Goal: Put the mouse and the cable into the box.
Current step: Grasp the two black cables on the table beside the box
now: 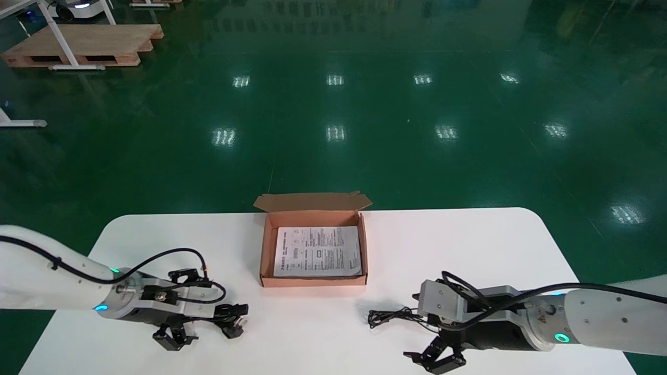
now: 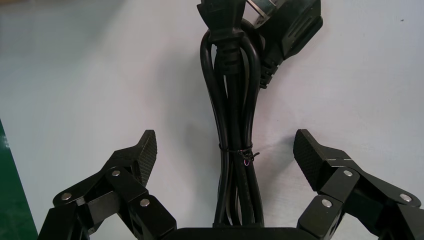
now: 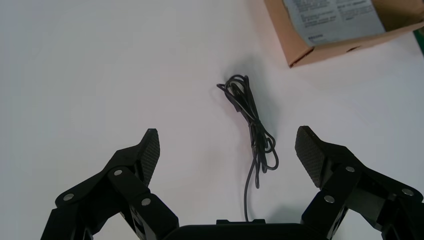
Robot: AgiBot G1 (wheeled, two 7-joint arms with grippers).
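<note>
Box (image 1: 267,250): brown cardboard, shallow, lid flap standing open at the far side, sitting mid-surface and holding one printed sheet (image 1: 318,251) lying flat.
Surface (image 1: 469,250): white, smooth, round-cornered.
Cable (image 2: 232,125): thick, black, folded, lying near left. The left wrist view is showing its thin tie and plug.
Left gripper (image 2: 224,140): jaws spreading wide either side of it, gripping nothing.
Thin cord (image 3: 252,125): tangled, lying near-right of the box.
Right gripper (image 3: 226,137): jaws gaping around it, not touching.
</note>
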